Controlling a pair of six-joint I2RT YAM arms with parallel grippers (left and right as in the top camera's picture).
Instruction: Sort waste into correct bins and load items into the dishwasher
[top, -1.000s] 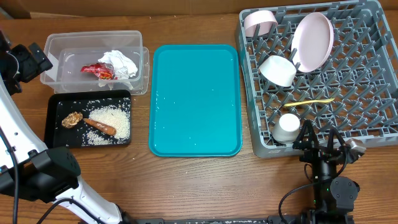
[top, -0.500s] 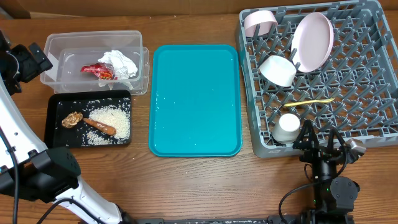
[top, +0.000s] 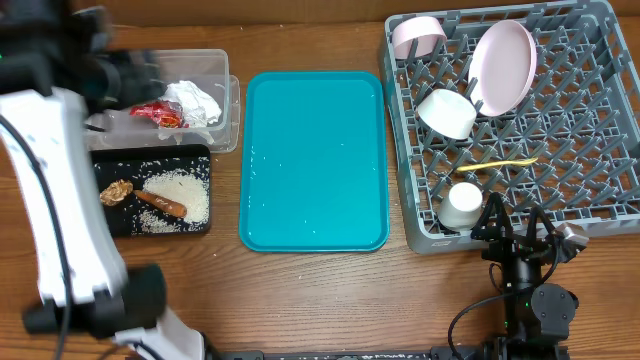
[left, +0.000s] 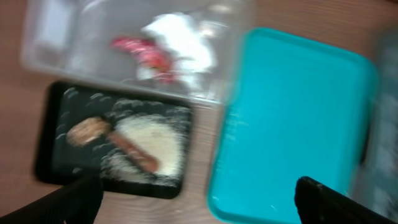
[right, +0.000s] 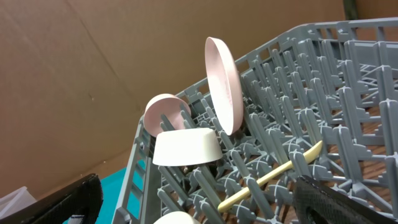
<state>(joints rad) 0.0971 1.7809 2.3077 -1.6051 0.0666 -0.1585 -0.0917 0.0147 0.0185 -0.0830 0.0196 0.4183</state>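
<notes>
Over the wooden table (top: 320, 290), we judge the crumpled white napkin (top: 195, 100) soft, light, best pinched by a fold; left claw (left: 199, 202) and right claw (right: 199, 205) gape empty.

No readable text, label, brand, number or sign in any view. Any print on the red-and-silver foil wrapper (top: 160, 113), upper left of the overhead frame, is too small to read, and the left wrist view of it is motion-blurred.
</notes>
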